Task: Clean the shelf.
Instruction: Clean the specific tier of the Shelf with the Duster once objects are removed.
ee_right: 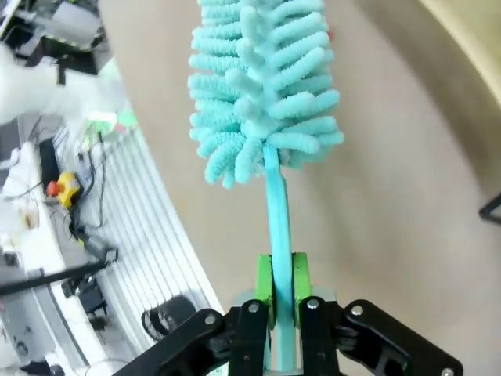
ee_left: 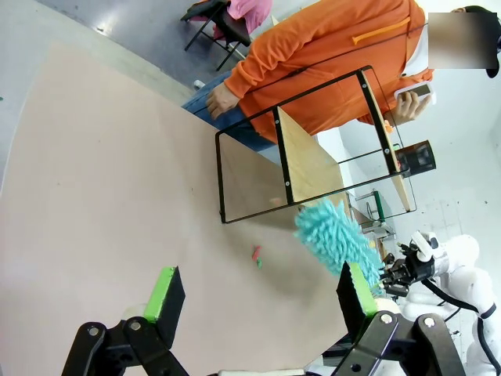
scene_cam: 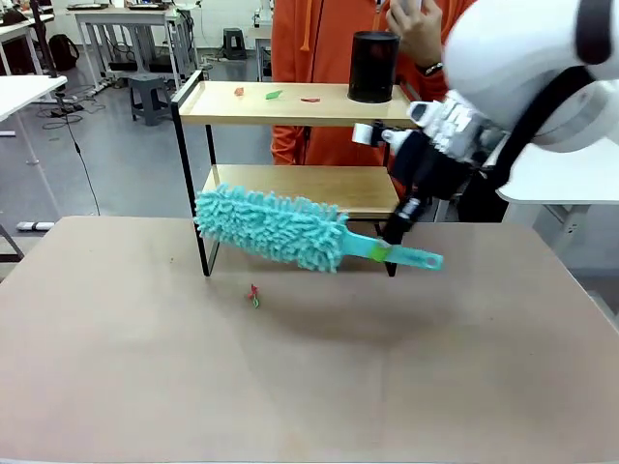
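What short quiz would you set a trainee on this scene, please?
1. True or false: the right gripper is shut on the handle of the teal fluffy microfibre duster.
2. Where does the black cylindrical container stand on the two-tier shelf of light wooden boards in a black metal frame? A, on its top board; B, on its lower board; C, hanging from its frame.
3. Fill in the gap: the left gripper has its jaws ___.

Key: 1 true; 2 A; 3 open.
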Available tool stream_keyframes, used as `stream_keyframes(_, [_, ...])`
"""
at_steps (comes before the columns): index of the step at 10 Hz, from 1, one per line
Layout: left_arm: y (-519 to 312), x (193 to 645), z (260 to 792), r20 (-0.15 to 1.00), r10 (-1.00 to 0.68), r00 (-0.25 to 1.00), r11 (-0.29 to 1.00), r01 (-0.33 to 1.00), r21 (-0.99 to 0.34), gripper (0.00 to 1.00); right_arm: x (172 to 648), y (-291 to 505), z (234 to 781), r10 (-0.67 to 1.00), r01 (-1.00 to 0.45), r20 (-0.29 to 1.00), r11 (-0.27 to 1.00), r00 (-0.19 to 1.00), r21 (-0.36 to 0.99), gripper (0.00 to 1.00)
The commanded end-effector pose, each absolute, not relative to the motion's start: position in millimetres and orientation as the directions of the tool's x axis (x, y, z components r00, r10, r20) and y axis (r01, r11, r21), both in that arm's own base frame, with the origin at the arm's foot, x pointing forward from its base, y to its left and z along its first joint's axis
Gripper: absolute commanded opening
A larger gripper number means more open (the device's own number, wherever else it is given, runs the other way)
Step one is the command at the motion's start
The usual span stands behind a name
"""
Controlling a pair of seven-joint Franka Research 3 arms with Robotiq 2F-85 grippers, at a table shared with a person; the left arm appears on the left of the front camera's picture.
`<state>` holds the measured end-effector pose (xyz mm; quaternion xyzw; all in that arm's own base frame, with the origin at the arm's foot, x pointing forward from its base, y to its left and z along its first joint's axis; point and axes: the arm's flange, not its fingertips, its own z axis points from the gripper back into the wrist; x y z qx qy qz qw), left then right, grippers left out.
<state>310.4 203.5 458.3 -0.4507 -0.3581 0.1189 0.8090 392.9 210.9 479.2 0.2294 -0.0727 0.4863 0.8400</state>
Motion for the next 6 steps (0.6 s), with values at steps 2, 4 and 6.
stream_keyframes(2, [203,312,458,0.493,0.514,0.702,0.564,0.157,-0.811,1.0,352,143,488,0.728,-0.861,0.475,0.338,0.495,0.38,0.12])
stream_keyframes(4, [203,312,458,0.493,0.514,0.702,0.564,0.157,-0.811,1.0,345,131,488,0.68,-0.864,0.545,0.302,0.491,0.402,0.12])
stream_keyframes(6, [203,312,458,0.493,0.514,0.702,0.564,0.157,-0.811,1.0,346,127,488,0.661,-0.85,0.548,0.3,0.513,0.433,0.12])
